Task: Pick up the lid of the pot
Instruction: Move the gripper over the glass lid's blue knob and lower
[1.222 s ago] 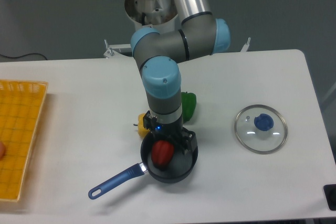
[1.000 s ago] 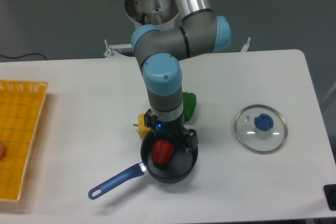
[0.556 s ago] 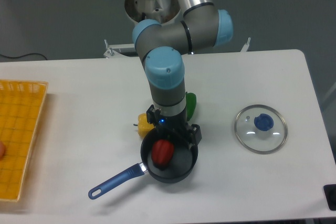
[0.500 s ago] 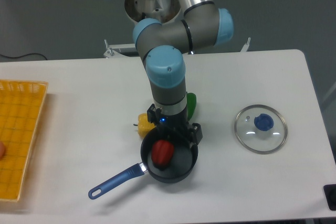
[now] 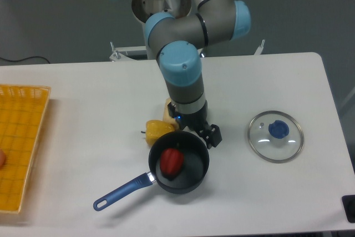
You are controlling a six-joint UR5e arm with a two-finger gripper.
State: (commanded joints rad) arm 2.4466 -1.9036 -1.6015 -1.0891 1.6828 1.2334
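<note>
The gripper (image 5: 193,125) is over the back edge of the pan, its two dark fingers apart with nothing visible between them. Off to its right lies the pot lid (image 5: 262,143), a clear round glass disc with a rim. A blue knob (image 5: 278,129) stands up from the lid. A wide stretch of table separates the gripper from the lid, and the two do not touch.
A dark pan (image 5: 192,180) with a blue handle (image 5: 123,192) holds a red object (image 5: 172,161). Behind the pan is a yellow object (image 5: 158,130). An orange crate (image 5: 34,117) stands at the left edge, and something black (image 5: 349,209) at the lower right.
The gripper has shifted right and toward the back, baring more of the pan's rim and the yellow object. The arm now hides the green object. The lid has not moved.
</note>
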